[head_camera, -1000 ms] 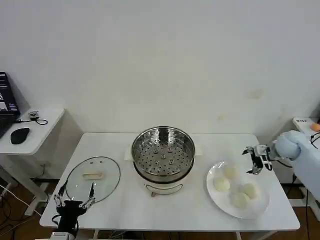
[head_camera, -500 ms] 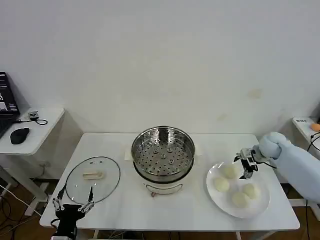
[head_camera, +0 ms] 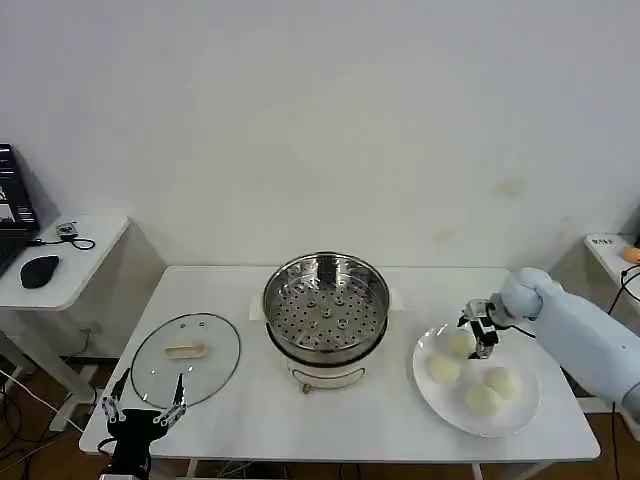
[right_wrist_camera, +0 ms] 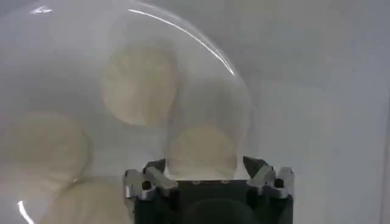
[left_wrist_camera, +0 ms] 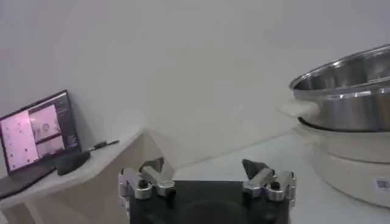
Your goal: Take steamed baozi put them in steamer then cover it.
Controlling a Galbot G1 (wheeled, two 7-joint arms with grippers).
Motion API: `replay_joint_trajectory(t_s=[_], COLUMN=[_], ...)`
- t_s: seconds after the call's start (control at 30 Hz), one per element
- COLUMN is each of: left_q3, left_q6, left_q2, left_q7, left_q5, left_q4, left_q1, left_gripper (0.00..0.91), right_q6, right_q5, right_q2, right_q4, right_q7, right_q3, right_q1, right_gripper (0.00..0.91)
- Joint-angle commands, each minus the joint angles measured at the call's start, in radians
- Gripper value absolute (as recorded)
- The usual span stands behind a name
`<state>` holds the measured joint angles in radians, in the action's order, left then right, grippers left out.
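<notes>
While the left hand (head_camera: 140,412) waits open at the tabletop's (head_camera: 240,420) front left corner beside the lid (head_camera: 186,358), the right hand (head_camera: 480,327) hangs open over the plate's (head_camera: 520,415) rear bun (head_camera: 460,343); the steamer (head_camera: 326,305) stands mid-tabletop. From the right wrist, the spread fingers (right_wrist_camera: 146,181) frame that bun (right_wrist_camera: 201,149), holding nothing.

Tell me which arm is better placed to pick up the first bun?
The right: its open gripper hangs above a bun on the plate. The left gripper is by the lid.

cream-white baozi (head_camera: 483,397), shiny hole-dotted steel steamer (head_camera: 326,304), white plate (head_camera: 526,412)
</notes>
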<state>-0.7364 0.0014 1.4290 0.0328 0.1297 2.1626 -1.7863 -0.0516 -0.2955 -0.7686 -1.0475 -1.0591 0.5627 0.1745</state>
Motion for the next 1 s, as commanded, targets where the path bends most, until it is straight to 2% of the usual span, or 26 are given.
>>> replay_joint_trajectory(t_s=[0.03,0.17,0.37,0.53,0.77,0.87,1.0], left_q3=[-0.001,-0.001,0.004,0.009,0.011,0.012,0.01], left_q6=[-0.001,-0.003,-0.002,-0.003,-0.004,-0.002,-0.001], left_q2=[0.0,0.001,0.003,0.003,-0.003,-0.006,-0.014], left_q7=[0.001,0.003,0.005,0.005,0.008,0.014,0.013], left_q5=[0.0,0.0,0.0,0.0,-0.004,-0.006,-0.01], left_q4=[0.001,0.001,0.013,0.013,0.004,-0.008,-0.013], left_q1=[0.0,-0.002,-0.005,-0.009,-0.008,0.0,0.002], left_gripper=[0.907,0.907,0.907,0.907,0.907,0.907,0.907], right_q6=[-0.006,-0.012,-0.011,-0.009,0.001,0.01,0.031], right_q5=[0.0,0.003,0.013,0.029,0.108,0.143,0.195], right_q2=[-0.015,-0.002,0.027,0.098,0.193,0.191,0.142], right_q4=[0.015,-0.003,-0.037,-0.112,-0.201,-0.211,-0.194], right_q7=[0.006,0.005,-0.001,-0.016,-0.039,-0.055,-0.073], right_q3=[0.013,0.011,0.014,0.023,0.105,0.122,0.175], right_q1=[-0.008,-0.009,-0.017,-0.046,-0.212,-0.309,-0.43], right_gripper=[0.736,0.625,0.635,0.645,0.645,0.645,0.655])
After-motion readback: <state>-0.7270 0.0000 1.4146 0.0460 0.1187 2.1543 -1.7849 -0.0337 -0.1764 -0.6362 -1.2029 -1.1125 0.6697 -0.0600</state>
